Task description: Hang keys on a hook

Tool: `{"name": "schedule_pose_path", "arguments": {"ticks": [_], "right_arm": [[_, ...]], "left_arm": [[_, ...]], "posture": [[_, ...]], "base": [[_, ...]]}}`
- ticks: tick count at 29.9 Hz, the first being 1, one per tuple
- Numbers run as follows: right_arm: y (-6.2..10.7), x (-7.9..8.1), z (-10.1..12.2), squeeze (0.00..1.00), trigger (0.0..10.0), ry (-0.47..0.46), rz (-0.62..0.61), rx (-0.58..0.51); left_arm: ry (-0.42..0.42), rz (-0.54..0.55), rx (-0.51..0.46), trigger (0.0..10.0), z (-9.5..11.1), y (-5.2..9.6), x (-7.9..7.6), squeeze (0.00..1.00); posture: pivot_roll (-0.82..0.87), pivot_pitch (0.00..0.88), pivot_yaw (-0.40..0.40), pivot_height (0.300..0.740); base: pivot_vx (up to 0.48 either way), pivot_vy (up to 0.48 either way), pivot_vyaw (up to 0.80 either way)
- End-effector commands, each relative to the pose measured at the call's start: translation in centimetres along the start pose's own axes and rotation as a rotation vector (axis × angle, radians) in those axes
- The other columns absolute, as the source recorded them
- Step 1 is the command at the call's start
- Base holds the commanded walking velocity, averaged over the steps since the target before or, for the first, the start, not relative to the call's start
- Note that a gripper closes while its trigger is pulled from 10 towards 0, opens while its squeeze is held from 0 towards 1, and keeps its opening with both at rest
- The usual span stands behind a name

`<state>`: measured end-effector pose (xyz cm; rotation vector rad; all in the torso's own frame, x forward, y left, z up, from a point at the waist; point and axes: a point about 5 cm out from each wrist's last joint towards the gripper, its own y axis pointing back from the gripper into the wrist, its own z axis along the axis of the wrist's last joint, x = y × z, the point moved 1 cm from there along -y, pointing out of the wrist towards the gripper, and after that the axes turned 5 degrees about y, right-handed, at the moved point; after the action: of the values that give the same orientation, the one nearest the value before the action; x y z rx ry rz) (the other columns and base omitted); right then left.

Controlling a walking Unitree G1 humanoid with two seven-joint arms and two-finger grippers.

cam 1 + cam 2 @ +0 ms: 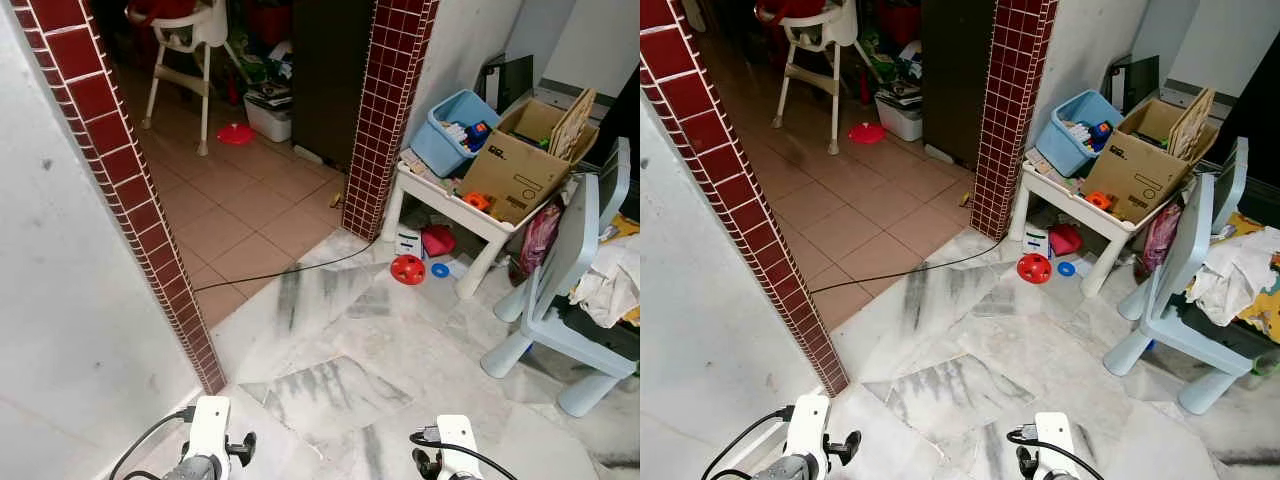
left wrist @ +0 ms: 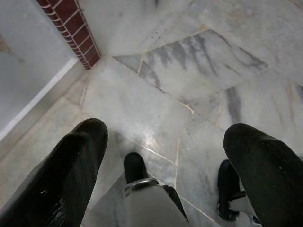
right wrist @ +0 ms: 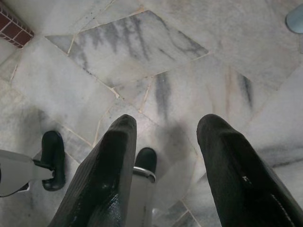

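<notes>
Both arms hang low at the bottom of the eye views, the left arm point(image 1: 208, 440) near the tiled wall corner and the right arm point(image 1: 455, 450) over the marble floor. My left gripper point(image 2: 165, 161) points down at the floor, its two black fingers point(image 2: 66, 175) spread wide with nothing between them. My right gripper point(image 3: 165, 151) also points at the floor, fingers point(image 3: 109, 175) apart and empty. I see no keys and no hook.
A red-tiled wall edge point(image 1: 130, 200) runs on my left and a red-tiled pillar point(image 1: 385, 110) stands ahead. A black cable point(image 1: 280, 272) crosses the floor. A white toy table point(image 1: 455, 205) with boxes, a pale blue chair point(image 1: 565, 290), a red ball point(image 1: 407, 269) and a high chair point(image 1: 185, 50) stand around.
</notes>
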<state>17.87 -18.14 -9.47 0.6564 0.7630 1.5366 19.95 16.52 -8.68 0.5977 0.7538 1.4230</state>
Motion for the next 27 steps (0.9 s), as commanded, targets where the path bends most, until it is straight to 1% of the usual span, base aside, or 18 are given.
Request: {"name": "schedule_pose_path", "arguments": {"ticks": [1,15,27], "right_arm": [[0.06,0.04,-0.29,0.0,10.0,-0.005,-0.003,0.009],[0.09,0.22,-0.59,0.0,10.0,-0.006,-0.002,0.024],[0.09,0.18,-0.6,0.0,10.0,0.021,0.001,0.029]], "left_arm": [[0.006,0.0,-0.001,10.0,0.24,-0.1,-0.19,0.0],[0.014,-0.003,0.013,10.0,-0.07,-0.09,-0.38,0.0],[0.023,0.007,0.037,10.0,-0.65,0.07,-0.01,0.0]], "posture": [[0.02,0.0,-0.031,0.74],[0.03,0.0,-0.038,0.74],[0.03,0.0,-0.038,0.74]], "base": [[0.0,0.0,0.0],[0.0,0.0,0.0],[0.0,0.0,0.0]]}}
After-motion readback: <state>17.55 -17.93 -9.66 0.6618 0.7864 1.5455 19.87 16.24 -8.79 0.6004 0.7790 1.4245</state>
